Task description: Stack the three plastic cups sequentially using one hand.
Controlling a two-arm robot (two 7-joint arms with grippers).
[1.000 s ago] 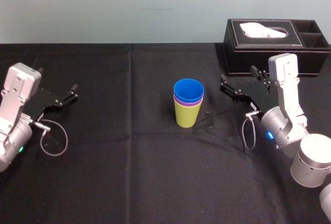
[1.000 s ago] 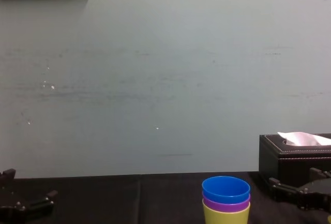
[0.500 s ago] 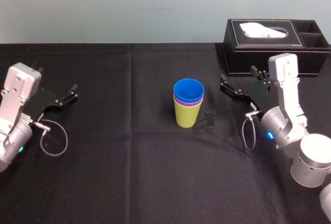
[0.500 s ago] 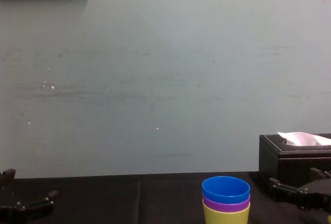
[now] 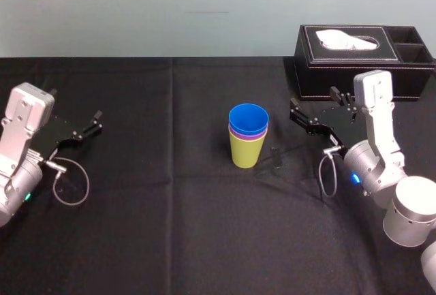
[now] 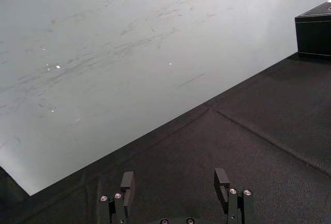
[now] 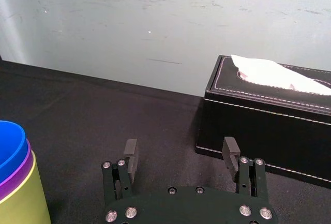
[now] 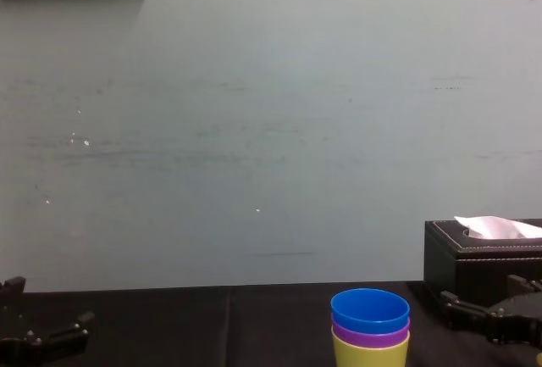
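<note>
Seemingly finished: blue cup [image 5: 248, 116] in purple cup [image 5: 238, 132] in yellow-green cup [image 5: 245, 152]. Right gripper [image 7: 179, 149] near these, left gripper [image 6: 174, 178] well apart, jaws of both spread. Next: no grasp needed.

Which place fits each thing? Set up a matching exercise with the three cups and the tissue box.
Things:
1 blue cup
2 purple cup
3 yellow-green cup
4 tissue box

Places:
A bottom of the stack, standing on the cloth
B far right, at the back
C top of the stack
D middle of the stack

Pairs: 1-C; 2-D; 3-A; 4-B
</note>
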